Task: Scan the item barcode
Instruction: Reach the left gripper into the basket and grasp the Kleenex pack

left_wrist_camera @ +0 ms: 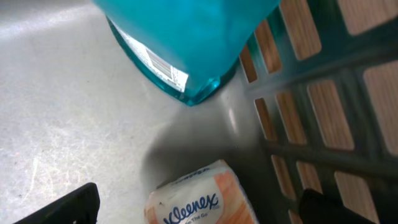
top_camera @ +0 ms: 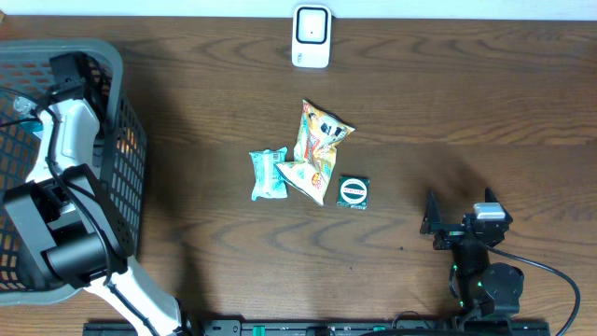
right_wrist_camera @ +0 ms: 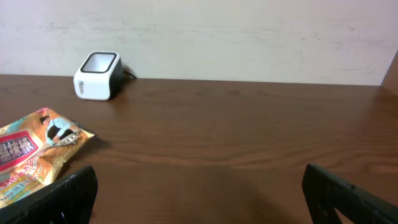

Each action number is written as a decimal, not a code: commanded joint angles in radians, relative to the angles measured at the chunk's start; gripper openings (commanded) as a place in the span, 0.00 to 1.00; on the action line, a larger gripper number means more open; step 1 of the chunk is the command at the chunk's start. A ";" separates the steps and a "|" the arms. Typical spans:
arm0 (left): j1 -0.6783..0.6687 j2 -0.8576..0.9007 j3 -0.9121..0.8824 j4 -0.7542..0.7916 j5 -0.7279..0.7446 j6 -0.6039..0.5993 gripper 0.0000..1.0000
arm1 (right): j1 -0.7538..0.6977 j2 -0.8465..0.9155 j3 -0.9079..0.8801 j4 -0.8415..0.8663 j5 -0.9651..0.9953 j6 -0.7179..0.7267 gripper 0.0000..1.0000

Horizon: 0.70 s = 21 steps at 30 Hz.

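Observation:
My left gripper (left_wrist_camera: 199, 210) hangs open inside the grey basket (top_camera: 121, 103). A peach and white Kleenex tissue pack (left_wrist_camera: 186, 196) lies on the basket floor between its black fingers (left_wrist_camera: 68, 205), which do not touch it. Just beyond the pack is a teal item (left_wrist_camera: 186, 37) with a white barcode label (left_wrist_camera: 155, 62). The white barcode scanner (top_camera: 311, 35) stands at the table's far edge and also appears as the scanner (right_wrist_camera: 97, 76) in the right wrist view. My right gripper (top_camera: 460, 207) rests open and empty near the front right.
A yellow snack bag (top_camera: 317, 149), a teal packet (top_camera: 269, 174) and a small square dark packet (top_camera: 354, 191) lie in the middle of the table. The basket's lattice wall (left_wrist_camera: 323, 106) stands close on the right of my left gripper.

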 commanded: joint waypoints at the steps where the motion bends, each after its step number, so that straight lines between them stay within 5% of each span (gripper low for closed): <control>1: -0.029 0.122 -0.067 -0.080 0.195 0.028 0.98 | 0.009 -0.002 -0.002 -0.004 -0.008 -0.011 0.99; 13: -0.042 0.122 -0.087 -0.120 0.185 0.152 0.98 | 0.009 -0.002 -0.002 -0.004 -0.008 -0.011 0.99; 21: -0.043 0.122 -0.087 -0.219 0.175 -0.076 0.98 | 0.009 -0.002 -0.002 -0.004 -0.008 -0.011 0.99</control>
